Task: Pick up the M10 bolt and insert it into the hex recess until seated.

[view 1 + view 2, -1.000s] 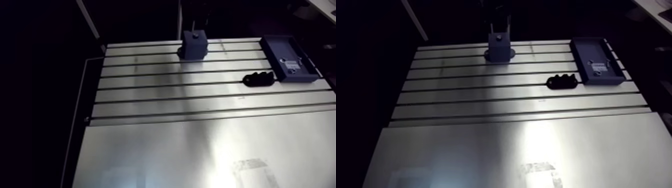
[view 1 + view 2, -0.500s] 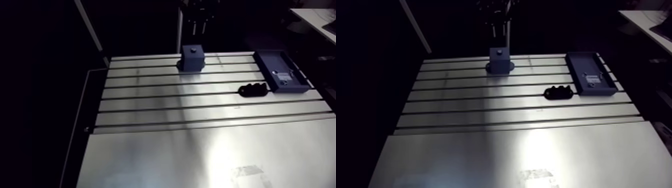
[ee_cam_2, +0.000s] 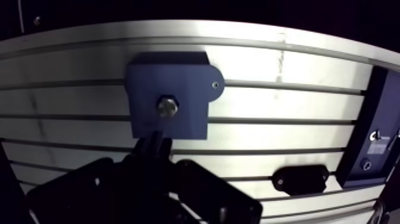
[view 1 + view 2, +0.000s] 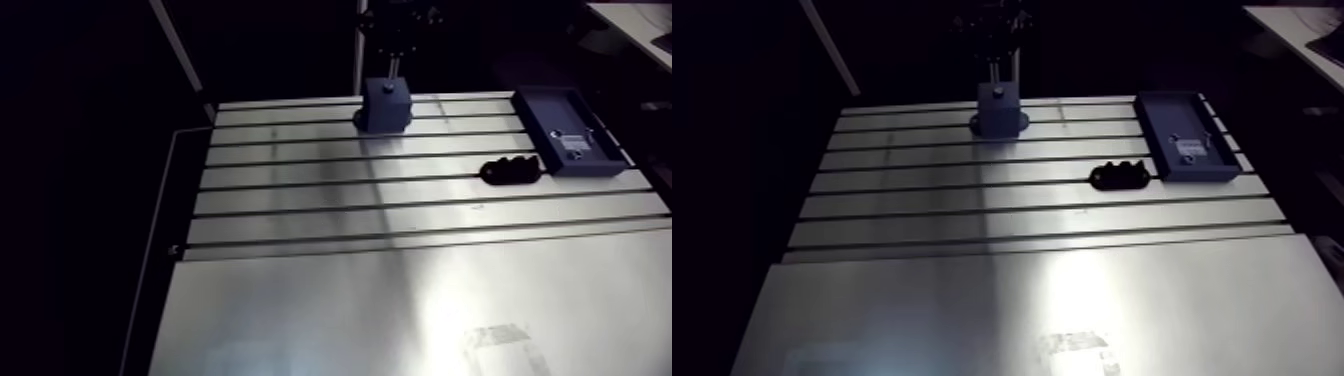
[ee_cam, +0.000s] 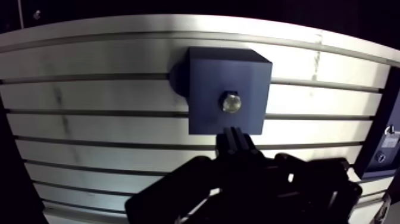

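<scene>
A dark blue block (image 5: 208,77) stands on the slotted table near its far edge. A bolt (image 5: 231,102) sits in the recess in the block's top, its metal end facing up. My gripper (image 5: 233,137) hangs above the block, just off the bolt. Its two fingers are pressed together with nothing between them, and they do not touch the bolt. In the arm view the block (image 4: 387,105) is at the back of the table, with the dark gripper directly over it.
A blue tray (image 4: 537,110) holding a small labelled part lies at the back right. A black lobed part (image 4: 510,171) rests on the table beside the tray. A smooth metal plate (image 4: 400,310) covers the near half of the table.
The gripper has lifted off the block and its fingers have come together. The bolt stays in the block. The arm view has shifted with the camera.
</scene>
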Motion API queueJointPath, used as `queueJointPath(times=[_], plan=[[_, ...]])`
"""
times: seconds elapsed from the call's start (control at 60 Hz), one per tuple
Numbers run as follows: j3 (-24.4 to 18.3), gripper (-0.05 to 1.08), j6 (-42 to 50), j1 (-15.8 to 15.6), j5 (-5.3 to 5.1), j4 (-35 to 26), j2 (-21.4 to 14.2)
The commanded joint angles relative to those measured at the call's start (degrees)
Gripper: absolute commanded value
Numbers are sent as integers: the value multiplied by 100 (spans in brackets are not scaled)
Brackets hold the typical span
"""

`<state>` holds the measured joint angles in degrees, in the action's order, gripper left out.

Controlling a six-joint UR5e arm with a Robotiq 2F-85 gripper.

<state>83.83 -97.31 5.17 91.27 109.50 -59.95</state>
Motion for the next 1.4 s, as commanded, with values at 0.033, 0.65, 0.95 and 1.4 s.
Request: queueJointPath(times=[0.033, 0.65, 0.95, 1.4], plan=[[-3, 108, 49, 28, -149, 50, 85], [-91, 108, 76, 28, -79, 41, 217], [-91, 108, 60, 28, -79, 48, 270], [-109, 108, 23, 28, -69, 76, 305]])
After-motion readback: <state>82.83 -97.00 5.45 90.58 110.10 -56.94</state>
